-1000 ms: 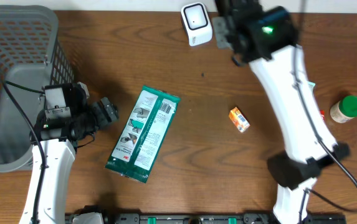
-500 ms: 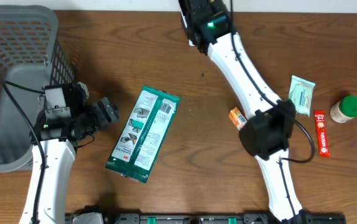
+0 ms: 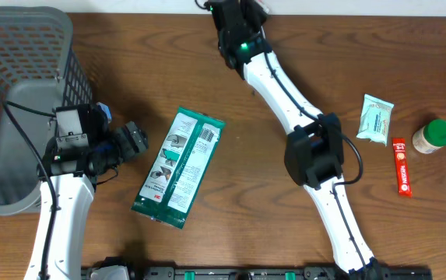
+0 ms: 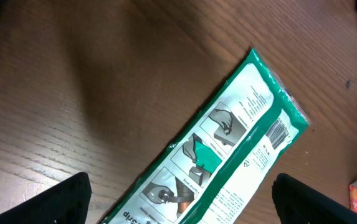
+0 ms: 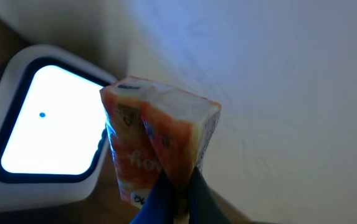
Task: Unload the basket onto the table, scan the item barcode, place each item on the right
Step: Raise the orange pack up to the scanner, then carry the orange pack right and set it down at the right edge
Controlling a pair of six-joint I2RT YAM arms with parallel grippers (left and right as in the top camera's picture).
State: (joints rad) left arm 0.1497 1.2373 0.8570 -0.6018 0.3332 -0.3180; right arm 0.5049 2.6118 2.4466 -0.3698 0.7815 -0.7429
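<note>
Two arms work the brown wooden desk (image 3: 238, 225): nearest, the left hand (image 3: 135, 141) hangs empty with its fingers spread wide, between the grey mesh basket (image 3: 20, 47) and the flat green-and-white plastic packet (image 3: 179, 168) lying on the wood. Farther off, at the desk's back edge, the right hand (image 5: 177, 194) is clamped on the small orange soft packet (image 5: 159, 134), held close beside the lit window of the white rounded scanner (image 5: 41, 134). The presenting step looks to be in hand, and the next move probably calls for turning the packet's barcode face squarely toward that window.
</note>
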